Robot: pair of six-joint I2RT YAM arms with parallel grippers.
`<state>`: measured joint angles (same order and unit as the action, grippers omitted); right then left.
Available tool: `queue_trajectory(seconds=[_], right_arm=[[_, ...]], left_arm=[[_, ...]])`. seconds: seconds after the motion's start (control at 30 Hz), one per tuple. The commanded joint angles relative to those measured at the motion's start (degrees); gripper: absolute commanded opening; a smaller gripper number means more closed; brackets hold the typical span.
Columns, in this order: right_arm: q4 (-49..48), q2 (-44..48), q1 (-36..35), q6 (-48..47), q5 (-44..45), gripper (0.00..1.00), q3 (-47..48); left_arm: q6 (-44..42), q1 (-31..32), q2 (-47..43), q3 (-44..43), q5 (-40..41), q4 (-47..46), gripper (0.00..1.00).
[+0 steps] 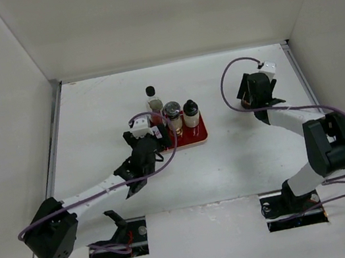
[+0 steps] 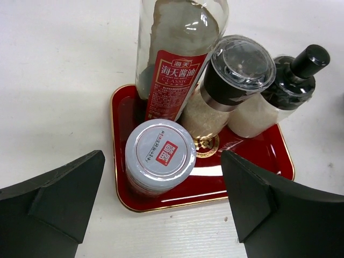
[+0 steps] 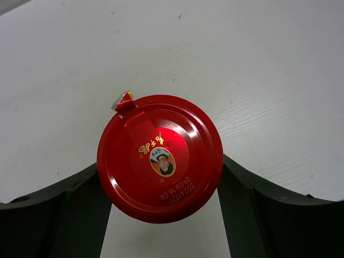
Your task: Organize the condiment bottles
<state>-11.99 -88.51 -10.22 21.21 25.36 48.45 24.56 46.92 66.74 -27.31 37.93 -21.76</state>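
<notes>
L gripper (image 2: 161, 157): fingers spread wide, gripping nothing, hovering at near edge of red tray (image 2: 122, 115).

R gripper (image 3: 161, 180): pinching red-lidded jar (image 3: 160, 153) from both sides. Jar body hidden under its own lid, contents not visible. Held well apart from tray, over far-right part of table (image 1: 90, 117).

On tray, 4 items, all upright:
1. Grey-lidded jar (image 2: 160, 134), near-left corner. Reddish contents, mostly hidden by lid.
2. Soy sauce btl (image 2: 174, 80), far-left corner. Clear glass, red label. Glass looks filmed and possibly near-empty, hard to tell. Top cut off in L wrist view.
3. Grinder (image 2: 236, 70), centre. Black collar, clear cap, pale grains.
4. Round btl (image 2: 293, 80), far-right, just beside grinder. Black stopper, pale contents.

Gold emblem (image 2: 207, 146) at tray centre, partly covered by grinder.
</notes>
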Motion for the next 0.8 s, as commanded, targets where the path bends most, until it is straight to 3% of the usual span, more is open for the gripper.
queue_trajectory(seconds=[0.0, 0.1, 0.37, 0.6, 0.77], right_arm=[[-4.3, 7.8, -3.3, -1.3, 5.4, 0.5, -1.8], [-4.0, 14.6, -7.4, -1.7, 6.7, 0.5, -4.3], [-1.9, 27.9, -21.4, 1.5, 6.5, 0.5, -9.4], [-11.0, 23.7, -34.8, 3.9, 7.9, 0.48, -8.8], [-16.0, 16.0, -37.8, 3.7, 8.2, 0.48, -5.4]], left_arm=[[0.8, 0.1, -3.8, 1.5, -0.5, -5.1, 0.91], [0.8, 0.1, -5.6, 1.9, -0.8, -5.6, 1.0], [1.0, 0.5, -8.3, 3.3, 0.9, -5.9, 1.0], [2.9, 0.1, -12.8, 5.7, 4.1, -5.9, 1.0], [4.6, -1.4, -14.6, 6.6, 2.9, -4.8, 1.0]])
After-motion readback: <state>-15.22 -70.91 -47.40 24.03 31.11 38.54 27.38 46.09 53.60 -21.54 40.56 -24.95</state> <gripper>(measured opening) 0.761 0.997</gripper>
